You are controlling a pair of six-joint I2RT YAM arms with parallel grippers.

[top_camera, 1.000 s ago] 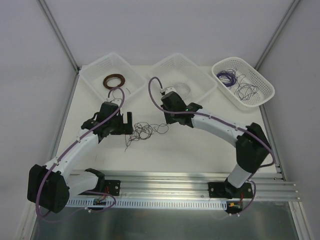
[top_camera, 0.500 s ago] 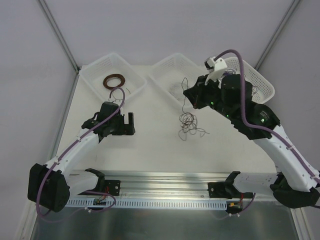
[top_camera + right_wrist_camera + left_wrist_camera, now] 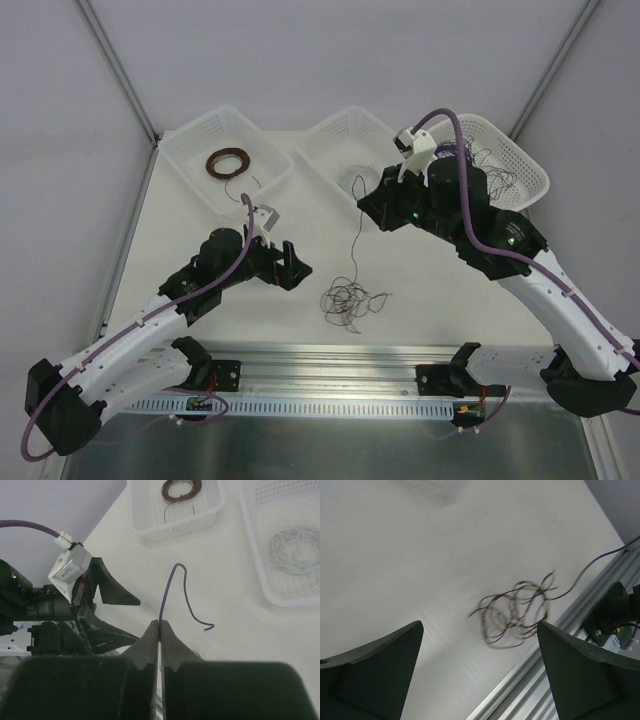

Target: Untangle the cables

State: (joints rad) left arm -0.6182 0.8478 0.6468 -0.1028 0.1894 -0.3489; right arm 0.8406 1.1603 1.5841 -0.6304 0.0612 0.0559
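Observation:
The cables (image 3: 350, 298) are a small clump of thin dark brown and purple loops low over the table near the front rail, blurred in the left wrist view (image 3: 517, 611). One purple strand (image 3: 354, 240) rises from the clump to my right gripper (image 3: 363, 206), which is shut on it and held above the table. In the right wrist view the pinched purple wire (image 3: 167, 587) curls out past the closed gripper (image 3: 159, 622). My left gripper (image 3: 291, 268) stands wide open just left of the clump, nothing between its fingers (image 3: 375, 675).
Three white baskets line the back: the left one (image 3: 190, 140) holds a brown ring coil (image 3: 228, 160), the middle one (image 3: 385, 130) a whitish coil (image 3: 356, 183), the right one (image 3: 520, 160) loose purple and dark wires. An aluminium rail (image 3: 350, 355) runs along the front edge.
The right gripper has risen, then come slightly down and left, and the hanging clump has sunk toward the front of the table. The left arm has swung forward and right, up beside the clump.

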